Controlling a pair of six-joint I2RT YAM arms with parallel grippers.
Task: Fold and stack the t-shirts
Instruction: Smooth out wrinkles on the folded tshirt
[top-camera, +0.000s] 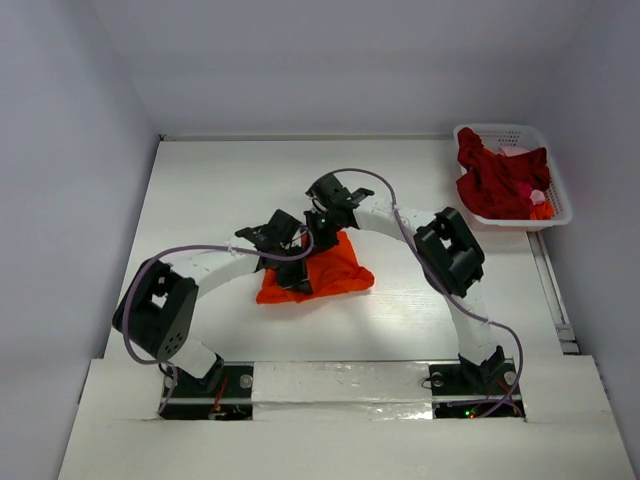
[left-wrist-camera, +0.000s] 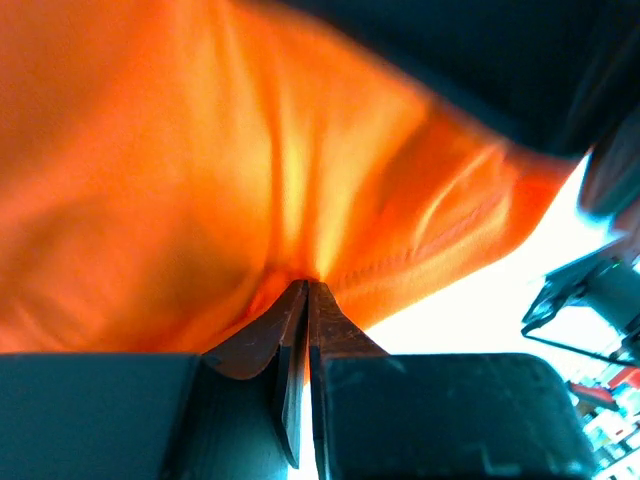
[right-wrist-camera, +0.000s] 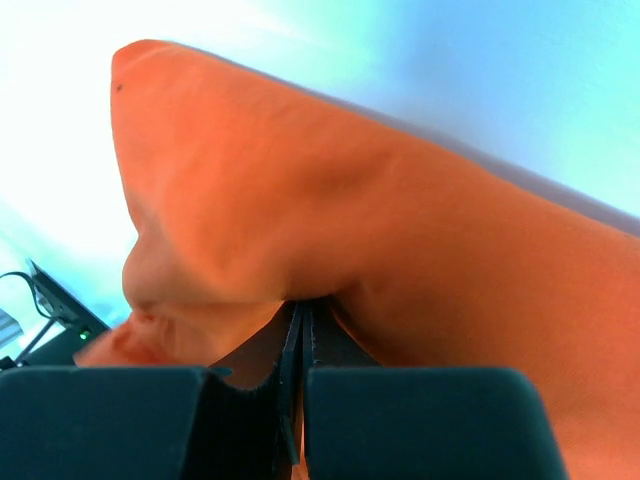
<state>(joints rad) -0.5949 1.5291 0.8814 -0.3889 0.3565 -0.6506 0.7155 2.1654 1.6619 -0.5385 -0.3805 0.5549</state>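
One orange shirt (top-camera: 340, 272), bunched and creased, lies central on the table (top-camera: 200, 200). Left gripper (left-wrist-camera: 306, 292) and right gripper (right-wrist-camera: 303, 308) each clamp its cloth, fingers together. One basket (top-camera: 500, 129), far right, holds dark red shirts (top-camera: 495, 182), number indeterminate.

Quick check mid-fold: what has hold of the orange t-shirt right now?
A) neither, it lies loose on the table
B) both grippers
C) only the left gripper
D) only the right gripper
B: each wrist view shows its fingers shut on a pinch of orange cloth, so the left gripper and the right gripper both clamp the orange t-shirt.
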